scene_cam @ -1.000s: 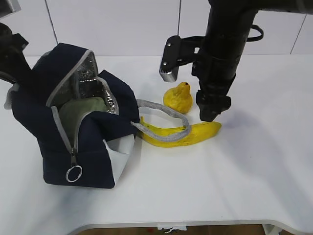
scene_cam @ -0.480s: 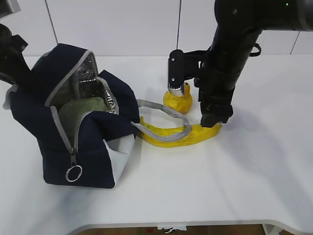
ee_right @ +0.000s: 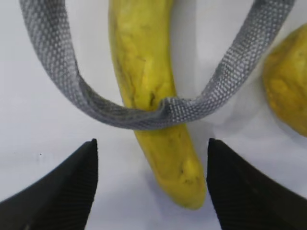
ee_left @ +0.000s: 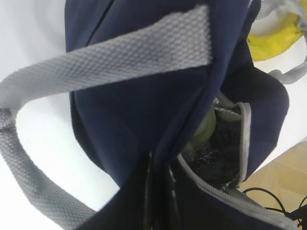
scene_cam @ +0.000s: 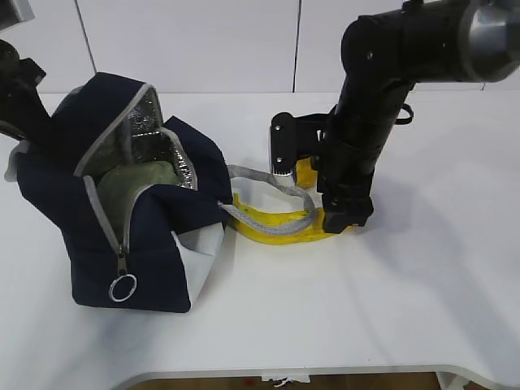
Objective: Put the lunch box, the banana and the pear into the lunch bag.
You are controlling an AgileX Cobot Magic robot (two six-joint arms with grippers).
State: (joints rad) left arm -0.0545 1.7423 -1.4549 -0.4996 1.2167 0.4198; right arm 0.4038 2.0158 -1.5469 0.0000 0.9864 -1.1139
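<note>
Here the right gripper (ee_right: 151, 182) stands wide open, its two fingers (ee_right: 62, 187) straddling the end of the banana (ee_right: 148, 96) without touching it. A grey handle (ee_right: 144, 112) lies across the banana; the pear (ee_right: 288, 86) sits just beside. On the white table (scene_cam: 406, 284) the lunch bag (scene_cam: 122, 203) gapes open, the lunch box (scene_cam: 134, 183) inside. The left gripper (ee_left: 158, 191) pinches the bag's navy wall.
</note>
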